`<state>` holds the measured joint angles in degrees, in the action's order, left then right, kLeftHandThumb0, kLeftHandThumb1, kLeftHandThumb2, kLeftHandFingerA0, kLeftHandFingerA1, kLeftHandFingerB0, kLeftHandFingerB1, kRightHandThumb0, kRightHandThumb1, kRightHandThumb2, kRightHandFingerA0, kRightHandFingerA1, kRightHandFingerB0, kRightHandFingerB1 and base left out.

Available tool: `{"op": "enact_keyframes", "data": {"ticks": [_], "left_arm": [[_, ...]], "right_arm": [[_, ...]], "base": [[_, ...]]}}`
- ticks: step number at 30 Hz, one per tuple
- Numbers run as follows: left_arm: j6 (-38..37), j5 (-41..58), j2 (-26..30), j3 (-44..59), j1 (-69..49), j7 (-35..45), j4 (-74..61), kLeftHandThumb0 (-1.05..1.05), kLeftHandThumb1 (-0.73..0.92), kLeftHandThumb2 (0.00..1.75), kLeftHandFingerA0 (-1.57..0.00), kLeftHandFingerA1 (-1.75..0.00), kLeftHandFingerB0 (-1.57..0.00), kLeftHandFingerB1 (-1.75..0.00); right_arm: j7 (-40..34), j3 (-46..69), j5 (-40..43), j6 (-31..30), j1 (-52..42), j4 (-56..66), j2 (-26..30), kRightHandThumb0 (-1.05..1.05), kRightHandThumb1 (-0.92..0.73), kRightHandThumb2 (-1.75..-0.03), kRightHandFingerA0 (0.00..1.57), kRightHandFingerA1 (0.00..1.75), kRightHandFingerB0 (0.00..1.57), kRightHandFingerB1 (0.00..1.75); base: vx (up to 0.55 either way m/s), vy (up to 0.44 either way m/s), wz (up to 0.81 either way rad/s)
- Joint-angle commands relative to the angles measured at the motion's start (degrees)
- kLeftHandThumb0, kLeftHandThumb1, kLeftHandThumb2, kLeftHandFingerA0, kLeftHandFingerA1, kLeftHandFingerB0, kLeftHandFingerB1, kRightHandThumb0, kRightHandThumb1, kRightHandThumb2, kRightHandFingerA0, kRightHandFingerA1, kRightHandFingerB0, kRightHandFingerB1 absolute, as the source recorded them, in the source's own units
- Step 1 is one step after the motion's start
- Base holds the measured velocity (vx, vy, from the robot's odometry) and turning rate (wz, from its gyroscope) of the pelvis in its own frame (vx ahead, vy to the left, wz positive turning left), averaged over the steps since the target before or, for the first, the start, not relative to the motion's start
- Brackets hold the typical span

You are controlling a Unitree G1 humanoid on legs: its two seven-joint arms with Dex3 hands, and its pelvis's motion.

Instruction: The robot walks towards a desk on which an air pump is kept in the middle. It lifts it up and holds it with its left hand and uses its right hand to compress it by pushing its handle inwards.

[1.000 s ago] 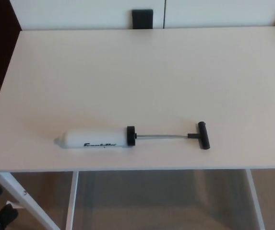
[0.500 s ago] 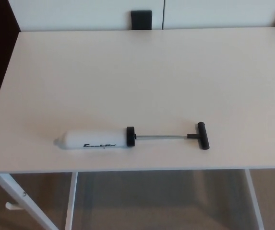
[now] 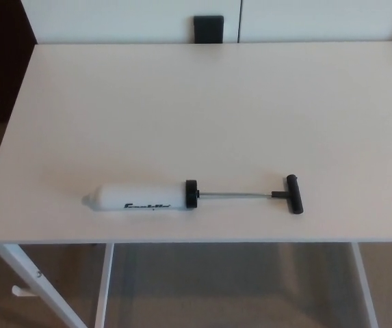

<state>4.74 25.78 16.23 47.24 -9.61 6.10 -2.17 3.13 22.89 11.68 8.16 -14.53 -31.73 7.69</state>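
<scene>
Head view: air pump (image 3: pixel 143 197) lies flat on the white worktop (image 3: pixel 209 102), close to the near edge, left of centre. White barrel points left, black collar (image 3: pixel 191 194) at its right end. Rod (image 3: pixel 233 195) fully extended, black T-handle (image 3: pixel 293 194) at the right. Neither hand in frame, so fingers can't be judged.

White desk (image 3: pixel 182 102) before white wall (image 3: pixel 113 17), tan floor (image 3: pixel 216 287).
</scene>
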Motion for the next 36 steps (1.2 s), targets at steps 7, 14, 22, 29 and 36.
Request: {"op": "enact_keyframes", "data": {"ticks": [7, 14, 22, 29, 36], "left_arm": [[11.33, -25.39, 26.45, -41.32, 39.55, 13.91, -21.07, -0.34, 0.46, 0.60, -0.27, -0.36, -0.23, -0.33], [10.60, -35.62, 22.88, -57.45, 46.39, 20.93, -14.89, -0.33, 0.45, 0.60, -0.25, -0.36, -0.19, -0.33], [4.19, -51.24, 15.90, -73.96, 50.46, 23.01, -0.01, -0.46, 0.42, 0.64, -0.19, -0.37, -0.12, -0.33], [2.52, -56.31, 14.00, -83.42, 48.40, 21.37, 7.56, -0.47, 0.41, 0.63, -0.15, -0.35, -0.09, -0.32], [3.64, -57.49, 14.18, -86.84, 51.08, 20.11, 14.14, -0.46, 0.47, 0.59, -0.09, -0.30, -0.10, -0.25]], "right_arm": [[0.12, 0.21, -0.38, -2.30, 1.49, 0.23, 3.09, -0.32, -0.60, -0.59, 0.91, 0.57, 0.53, 0.43], [-0.09, -0.72, -0.92, -3.00, 2.04, 0.06, 2.33, -0.34, -0.59, -0.58, 0.91, 0.56, 0.54, 0.42], [1.86, -1.13, -0.29, -3.06, 0.15, 1.96, 1.97, -0.30, -0.64, -0.59, 0.86, 0.63, 0.52, 0.42], [1.91, -1.59, -1.35, -1.18, -1.16, 1.07, 2.01, -0.29, -0.67, -0.60, 0.87, 0.60, 0.55, 0.43], [2.00, -2.12, -1.99, -1.04, -0.69, 0.65, 2.57, -0.30, -0.64, -0.59, 0.86, 0.57, 0.53, 0.42]], "base": [[0.00, 0.003, 0.01], [0.00, 0.000, 0.00], [0.00, 0.000, 0.00], [0.00, 0.000, 0.00], [0.00, 0.000, 0.00]]}}
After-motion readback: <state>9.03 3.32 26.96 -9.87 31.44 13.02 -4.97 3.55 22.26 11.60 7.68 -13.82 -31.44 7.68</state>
